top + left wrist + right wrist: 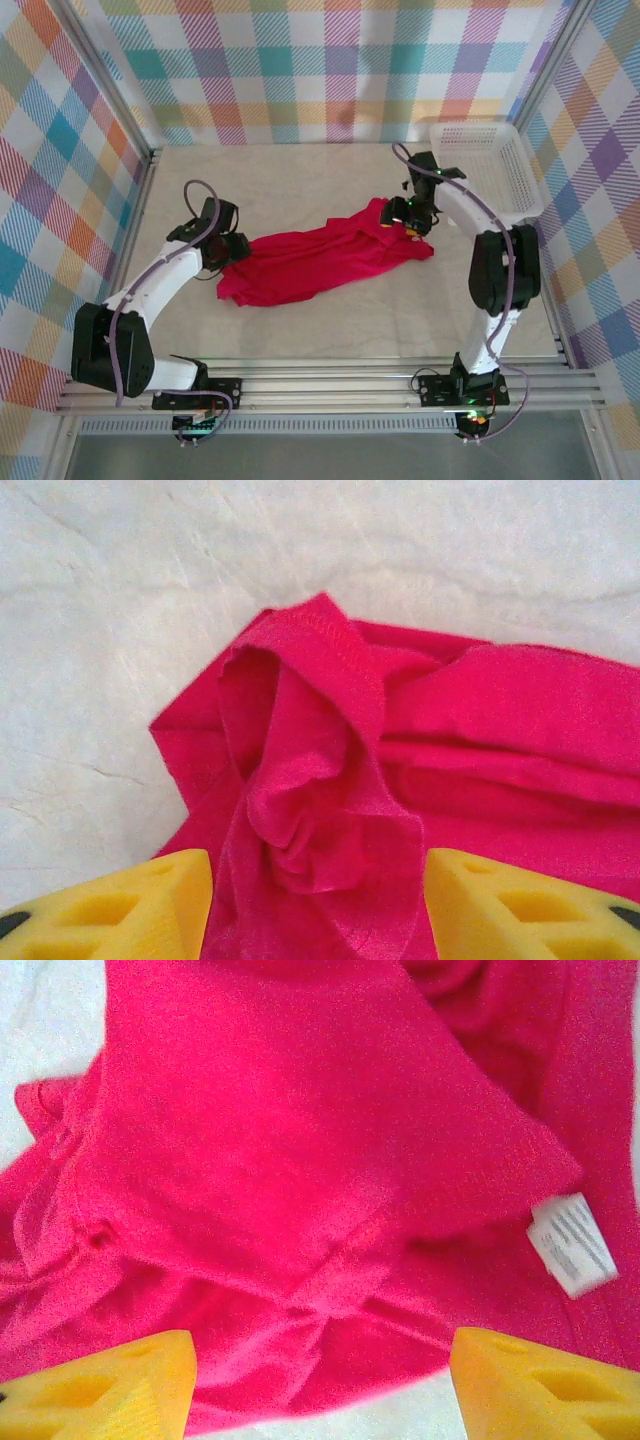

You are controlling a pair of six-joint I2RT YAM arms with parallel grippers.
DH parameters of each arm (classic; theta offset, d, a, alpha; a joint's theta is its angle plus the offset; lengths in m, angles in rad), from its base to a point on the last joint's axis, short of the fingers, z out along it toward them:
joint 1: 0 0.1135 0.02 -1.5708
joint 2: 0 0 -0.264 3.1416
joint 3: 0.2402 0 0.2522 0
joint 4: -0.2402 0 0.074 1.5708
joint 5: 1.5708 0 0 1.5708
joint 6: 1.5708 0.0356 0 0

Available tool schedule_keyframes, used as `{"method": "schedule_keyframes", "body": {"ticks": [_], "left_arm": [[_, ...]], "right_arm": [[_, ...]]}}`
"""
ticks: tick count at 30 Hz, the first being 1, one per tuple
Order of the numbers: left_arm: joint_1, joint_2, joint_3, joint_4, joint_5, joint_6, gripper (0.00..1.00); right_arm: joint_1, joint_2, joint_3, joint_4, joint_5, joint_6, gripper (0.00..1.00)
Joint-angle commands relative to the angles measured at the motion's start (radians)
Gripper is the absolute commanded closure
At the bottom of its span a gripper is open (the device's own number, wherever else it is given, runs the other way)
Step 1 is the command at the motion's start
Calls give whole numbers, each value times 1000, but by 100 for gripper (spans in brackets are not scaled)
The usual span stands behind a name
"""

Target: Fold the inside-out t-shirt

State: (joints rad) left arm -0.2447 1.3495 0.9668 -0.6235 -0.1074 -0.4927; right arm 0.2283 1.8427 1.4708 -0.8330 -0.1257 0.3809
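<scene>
Two grippers sat at opposite ends of the inside-out t-shirt [320, 262], a crimson garment lying as a long crumpled band slanting across the middle of the table [300, 180]. The left gripper [232, 250] hovered over its near-left end and the right gripper [410, 215] over its far-right end, probably so the ends could be taken and drawn flat. Each pair of yellow fingers [130, 900] stood well apart, with bunched cloth lying loose between them and nothing clamped, though a fold may have brushed one left fingertip. A white care label [572, 1243] faced outward by the right gripper, fitting a shirt turned inside out. The tabletop was pale and marble-patterned, the walls [300, 70] pastel plaid. A white mesh basket [500, 165] stood in the far-right corner.
</scene>
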Motion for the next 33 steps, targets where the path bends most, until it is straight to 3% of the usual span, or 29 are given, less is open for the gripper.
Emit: {"method": "schedule_keyframes", "body": {"ticks": [1,12,18,20,25,33], "left_arm": [[27,-23,41,-41,-35,4,39],[107,92,40,38,66,-27,38],[105,196,84,108,162,-36,38],[106,218,95,120,186,-43,39],[105,261,109,119,216,-49,43],[74,154,167,-44,61,-18,36]], "right_arm": [[-12,-8,-48,72,6,8,32],[-44,136,24,135,16,11,30],[-50,202,55,148,-4,12,35],[-50,205,48,162,-10,16,42],[-53,197,38,170,-12,19,73],[-52,187,27,170,-17,13,93]]}}
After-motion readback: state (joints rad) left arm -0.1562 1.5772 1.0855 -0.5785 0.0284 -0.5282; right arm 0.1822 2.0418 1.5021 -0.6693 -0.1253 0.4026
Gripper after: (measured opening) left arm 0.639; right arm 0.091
